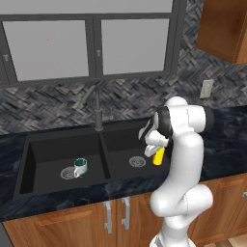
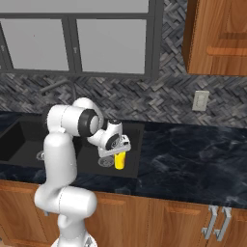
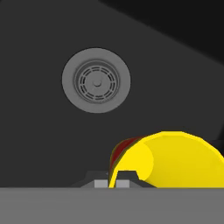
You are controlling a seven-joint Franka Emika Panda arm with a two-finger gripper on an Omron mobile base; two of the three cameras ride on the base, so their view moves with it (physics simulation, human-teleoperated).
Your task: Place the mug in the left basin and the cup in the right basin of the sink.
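Counts: one mug (image 1: 80, 167), one cup (image 1: 157, 156), one sink (image 1: 58, 189) with two basins and two steel drains, one faucet (image 1: 97, 108), one wall outlet (image 1: 206, 88), two window panes above. No brand, label or readable writing anywhere; the only marking is a red patch on the cup's side, visible in the hand view next to the yellow rim. Mug: small, white-grey body, teal inside and rim, side handle; it stands upright on the floor of the left basin (image 1: 48, 154), just beside that basin's drain (image 1: 67, 173). Cup: bright yellow, tapered, no handle; gripper (image 1: 154, 150) pinches it at the top, jaws pressed in on it, cup hanging below the fingers over the right basin (image 1: 123, 142). Whether its base touches the basin floor can't be told. In the right base view the cup (image 2: 119, 160) sits under the hand near the basin's right wall, with the right drain (image 2: 105, 162) visible just to the left of it. Hand view looks down at the round steel drain (image 3: 96, 80) on the matte black floor, the cup (image 3: 175, 159) close in at lower right. Sink is matte black with a centre divider, set in a dark marbled counter (image 2: 193, 154), wood cabinets (image 2: 183, 217) below
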